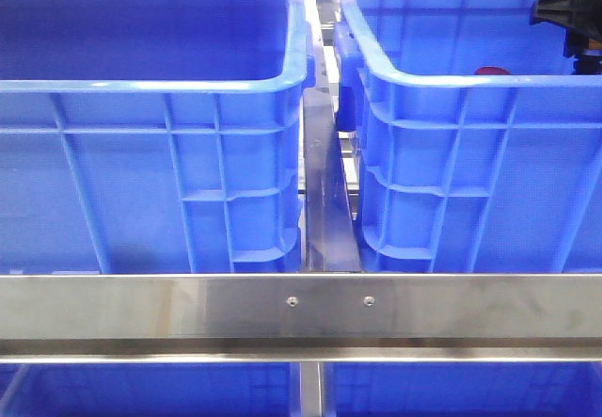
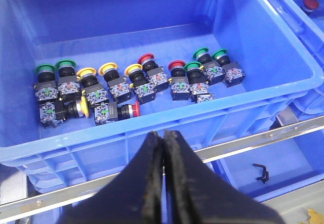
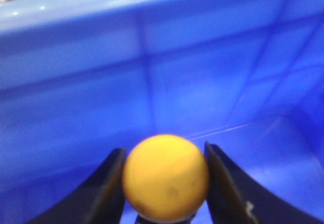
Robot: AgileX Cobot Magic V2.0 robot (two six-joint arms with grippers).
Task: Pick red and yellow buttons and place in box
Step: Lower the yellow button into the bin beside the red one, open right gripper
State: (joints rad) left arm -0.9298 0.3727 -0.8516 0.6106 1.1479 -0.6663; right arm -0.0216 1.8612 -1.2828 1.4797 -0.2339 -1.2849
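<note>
Inside the right crate: my right gripper [image 3: 166, 183] is clamped on a yellow button [image 3: 166, 177], one finger [image 3: 104, 193] pressed to each side of its domed cap; the crate wall [image 3: 152, 82] fills the wrist view behind it.

Right arm, from the front: only a black part of it [image 1: 567, 12] shows above the right crate [image 1: 470, 172], near that crate's far right rim.

Red button in the right crate: a red dome [image 1: 491, 72] peeks just over the near rim of the right crate; the left wrist view catches a red cap [image 2: 310, 3] in that same neighbouring crate.

Left gripper [image 2: 163, 183]: I see its two black fingers pressed together with nothing between them, hovering outside the near wall of the left crate [image 2: 152, 133].

Left crate contents: a row of pushbutton switches on the floor, with green caps [image 2: 65, 64], yellow caps [image 2: 108, 68] and red caps [image 2: 146, 58] mixed along it; one red-capped switch [image 2: 132, 109] and one yellow-capped switch [image 2: 81, 107] lie on their sides, nearer the near wall than the row.

Steel rail [image 1: 301, 309]: runs across in front of both crates, beneath the left crate's near wall.

Below the steel rail: a small black bent part [image 2: 261, 172] lies in a lower blue bin.
</note>
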